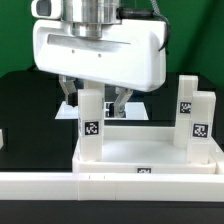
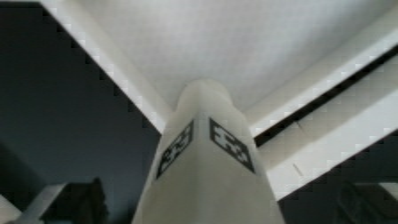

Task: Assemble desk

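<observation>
A black tabletop [image 1: 25, 110] is carrying the scene. The white desk top [image 1: 150, 150] is lying flat on it, and a low white border wall [image 1: 40, 183] is running along the near edge, a narrow gap away from the desk top's side.

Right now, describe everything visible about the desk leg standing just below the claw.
The leg is a white, plastic-looking block post with a rounded top, standing upright at a corner of the desk top, on the exterior view's left. Black-and-white tags sit on its faces; the wrist view shows two on adjoining sides. The claw hangs open around its upper end, fingers on either side; contact cannot be confirmed. Whether it is fully seated in its socket is hidden.
</observation>
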Controlling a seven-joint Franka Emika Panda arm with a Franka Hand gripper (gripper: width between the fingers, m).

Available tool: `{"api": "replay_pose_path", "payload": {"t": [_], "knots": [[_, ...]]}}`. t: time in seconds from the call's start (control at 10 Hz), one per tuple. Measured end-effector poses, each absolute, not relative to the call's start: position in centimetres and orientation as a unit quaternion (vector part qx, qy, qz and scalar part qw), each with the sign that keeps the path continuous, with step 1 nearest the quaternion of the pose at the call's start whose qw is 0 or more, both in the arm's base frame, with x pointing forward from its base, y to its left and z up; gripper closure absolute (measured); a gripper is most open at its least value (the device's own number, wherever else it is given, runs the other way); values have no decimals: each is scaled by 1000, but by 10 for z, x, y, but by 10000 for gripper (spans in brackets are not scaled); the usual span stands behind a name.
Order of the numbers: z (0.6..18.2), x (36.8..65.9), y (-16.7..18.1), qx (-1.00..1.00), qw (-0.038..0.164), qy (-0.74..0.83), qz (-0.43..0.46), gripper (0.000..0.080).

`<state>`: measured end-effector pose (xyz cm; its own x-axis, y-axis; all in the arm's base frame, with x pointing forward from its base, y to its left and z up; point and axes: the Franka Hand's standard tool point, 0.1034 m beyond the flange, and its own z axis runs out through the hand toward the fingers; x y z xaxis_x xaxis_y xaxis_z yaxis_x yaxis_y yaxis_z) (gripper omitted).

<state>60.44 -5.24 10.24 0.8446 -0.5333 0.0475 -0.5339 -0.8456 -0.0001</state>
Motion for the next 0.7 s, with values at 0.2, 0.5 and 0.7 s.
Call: {"api": "replay_pose_path", "payload": {"t": [0.2,0.5,0.7], "knots": [[103,604,-54,979,8,-200,21,150],[103,602,-55,996,12,-89,14,150],[103,602,-56,999,16,-41,14,150]]}}
